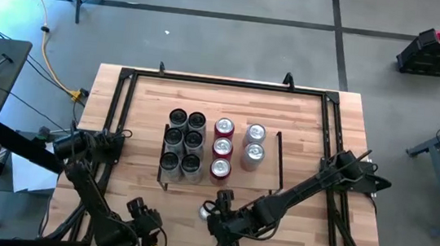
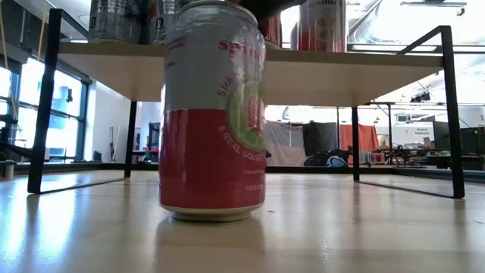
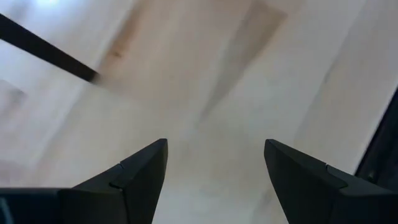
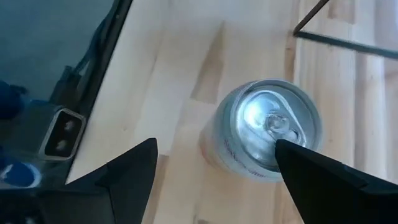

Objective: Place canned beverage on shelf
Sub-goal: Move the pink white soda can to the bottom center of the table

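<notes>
The red-and-silver aluminium beverage can (image 2: 213, 114) stands upright on the light-wood tabletop (image 2: 364, 235), just in front of the low light-wood shelf with black wire end frames (image 2: 356, 76), not yet on it. The shelf already carries dark-topped cans (image 1: 183, 140), red-topped cans (image 1: 222, 147) and silver cans (image 1: 254, 145).

The right gripper (image 4: 217, 177) hangs above the can, jaws wide apart and holding nothing; one jaw overlaps the rim in the right wrist view, but contact cannot be confirmed. The left gripper (image 3: 214, 180) is moving over the near left of the tabletop, jaws open and empty.

Assessment: the can appears sealed, so likely full and moderately heavy. Its wall is thin, smooth and slippery; it dents under excess squeeze. The soundest hold is across the cylindrical body at mid-height, jaws squarely opposed, avoiding the tapered shoulder.
</notes>
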